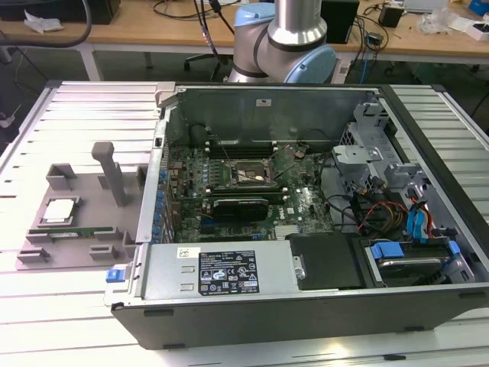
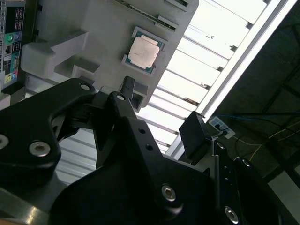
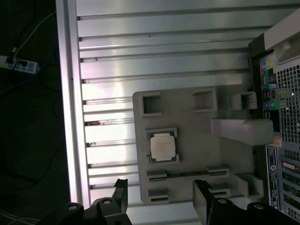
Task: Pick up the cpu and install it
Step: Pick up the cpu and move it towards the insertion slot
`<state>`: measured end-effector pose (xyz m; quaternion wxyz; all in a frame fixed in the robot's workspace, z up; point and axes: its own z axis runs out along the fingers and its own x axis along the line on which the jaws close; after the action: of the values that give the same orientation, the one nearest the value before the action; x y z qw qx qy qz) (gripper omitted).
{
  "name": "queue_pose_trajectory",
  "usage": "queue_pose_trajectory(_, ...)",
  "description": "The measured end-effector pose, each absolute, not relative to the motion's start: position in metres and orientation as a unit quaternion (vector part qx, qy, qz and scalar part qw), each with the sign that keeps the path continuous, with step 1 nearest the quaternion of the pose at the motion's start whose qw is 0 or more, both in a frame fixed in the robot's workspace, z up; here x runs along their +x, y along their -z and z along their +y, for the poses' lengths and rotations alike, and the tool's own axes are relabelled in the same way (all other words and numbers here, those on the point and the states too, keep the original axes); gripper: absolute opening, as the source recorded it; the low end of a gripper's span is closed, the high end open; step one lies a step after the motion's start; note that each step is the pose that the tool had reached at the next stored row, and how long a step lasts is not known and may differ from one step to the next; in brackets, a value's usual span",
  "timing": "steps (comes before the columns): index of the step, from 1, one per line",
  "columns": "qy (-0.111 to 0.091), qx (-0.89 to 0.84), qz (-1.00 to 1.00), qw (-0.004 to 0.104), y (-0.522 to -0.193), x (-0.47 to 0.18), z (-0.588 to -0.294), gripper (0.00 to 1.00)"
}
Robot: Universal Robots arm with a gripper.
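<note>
1. The cpu point(image 1: 61, 210) is noted lying flat, metal top up, in a square recess of a grey holder point(image 1: 90, 187). The holder is set on the slatted metal table point(image 1: 69, 306), at the exterior view's left.
2. A thin green memory stick point(image 1: 76, 232) is seen in a slot of the same holder, just beside the cpu.
3. An open computer case point(image 1: 306, 294) is placed just beside the holder, toward the exterior view's right. A black socket frame point(image 1: 248, 176) is visible on the motherboard inside.
4. The gripper point(image 3: 161, 187) is recorded in both wrist views with its fingers spread wide. Nothing is held between them.
5. In the first wrist view the cpu is seen beyond the fingertips, apart from both and not touched.
6. The arm point(image 1: 283, 38) is seen behind the case.
</note>
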<state>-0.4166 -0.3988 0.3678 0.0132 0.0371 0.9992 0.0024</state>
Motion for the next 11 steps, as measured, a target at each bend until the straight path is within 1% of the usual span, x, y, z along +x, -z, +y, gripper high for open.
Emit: queue_pose_trajectory(11,-0.002,0.037,0.999,0.013,-0.3636,-0.4166,-0.3989,0.66)
